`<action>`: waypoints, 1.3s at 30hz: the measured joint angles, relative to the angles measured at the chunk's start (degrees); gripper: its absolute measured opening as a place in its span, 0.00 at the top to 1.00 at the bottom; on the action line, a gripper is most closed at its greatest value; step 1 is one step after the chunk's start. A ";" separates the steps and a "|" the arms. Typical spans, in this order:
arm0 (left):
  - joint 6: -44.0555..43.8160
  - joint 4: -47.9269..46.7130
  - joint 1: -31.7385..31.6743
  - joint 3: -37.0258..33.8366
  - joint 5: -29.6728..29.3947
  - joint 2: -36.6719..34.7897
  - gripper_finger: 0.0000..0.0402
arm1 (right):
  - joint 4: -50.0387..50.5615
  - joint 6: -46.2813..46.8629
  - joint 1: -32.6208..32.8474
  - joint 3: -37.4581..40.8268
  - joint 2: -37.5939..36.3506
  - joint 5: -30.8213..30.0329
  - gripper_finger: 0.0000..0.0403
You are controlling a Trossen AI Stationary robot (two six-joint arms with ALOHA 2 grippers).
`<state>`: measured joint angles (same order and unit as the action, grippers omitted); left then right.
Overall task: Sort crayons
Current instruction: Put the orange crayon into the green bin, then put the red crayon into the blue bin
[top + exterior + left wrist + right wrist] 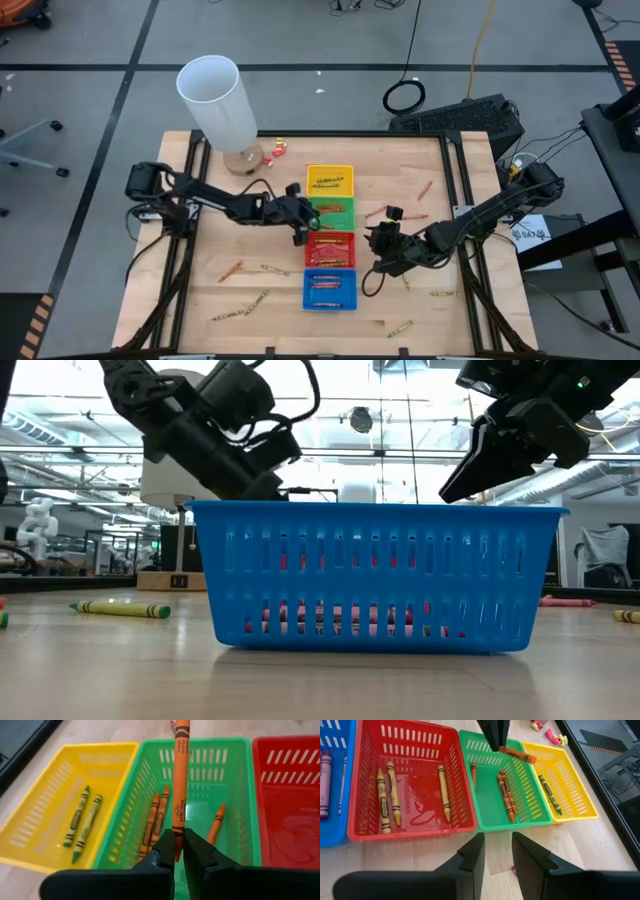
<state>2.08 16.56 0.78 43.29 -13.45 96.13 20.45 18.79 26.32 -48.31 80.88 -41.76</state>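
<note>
The left hand (178, 851) is clamped on the end of an orange crayon (180, 780), holding it over the green tray (240, 795), probably to drop it beside the three orange ones already there. The right hand (496, 851) hangs partly open and empty near the red tray (415, 827). Loose crayons (240, 311) lie along the table's near edge; nothing blocks the drop

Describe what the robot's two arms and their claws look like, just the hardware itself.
Both arms are dark, nearly black, built of jointed segments with loose black cables looping alongside them. The left claw ends in two matte black, wedge-shaped fingers that narrow toward the tips. The right claw has the same two blocky black fingers with flat inner faces. No markings or labels show on either.
</note>
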 joint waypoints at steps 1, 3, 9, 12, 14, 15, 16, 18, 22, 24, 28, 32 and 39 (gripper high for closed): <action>-0.02 0.10 0.00 0.30 0.10 0.45 0.96 | 0.00 0.01 0.01 0.00 0.00 0.00 0.80; -0.06 0.17 0.00 0.48 0.43 0.88 0.96 | 0.00 -0.01 0.01 0.00 0.00 0.00 0.80; -0.09 0.12 -0.13 0.50 0.59 1.32 0.90 | 0.02 0.00 0.01 0.00 0.00 0.02 0.80; -0.11 0.57 -0.13 0.50 -0.54 1.32 0.79 | 0.04 0.01 0.01 0.00 0.00 0.02 0.80; -0.12 1.45 -0.13 0.52 -0.86 1.32 0.71 | 0.14 0.15 0.01 0.00 0.00 0.02 0.80; -0.14 1.64 -0.11 0.52 -1.03 1.32 0.67 | 0.54 0.21 0.01 0.00 0.00 0.02 0.80; -0.21 1.87 -0.10 0.52 -1.01 1.32 0.64 | 1.16 0.22 0.01 0.00 0.00 0.03 0.80; -1.04 1.94 0.32 0.52 -0.52 0.63 0.58 | 2.83 1.38 0.01 0.00 0.00 0.04 0.80; -4.39 -5.49 3.10 2.12 -0.40 -3.77 0.54 | 10.11 7.08 -0.80 0.00 -0.02 0.04 0.79; -4.67 -8.41 5.08 2.53 -0.46 -6.80 0.54 | 14.21 10.92 -1.18 0.00 -0.02 0.08 0.79; -1.86 -9.79 9.80 1.90 -0.47 -13.69 0.54 | 17.75 14.18 -1.22 0.00 -0.02 2.03 0.78; 0.20 -10.75 13.59 0.56 -0.57 -18.83 0.54 | 17.91 13.61 -1.23 0.00 -0.02 6.33 0.78; -3.37 -11.70 17.24 -4.09 -5.85 -21.89 0.54 | 28.48 13.60 -4.94 0.00 -0.05 18.93 0.77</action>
<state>-1.29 4.86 18.01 39.21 -19.30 74.24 48.93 32.40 21.38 -48.31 80.83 -22.83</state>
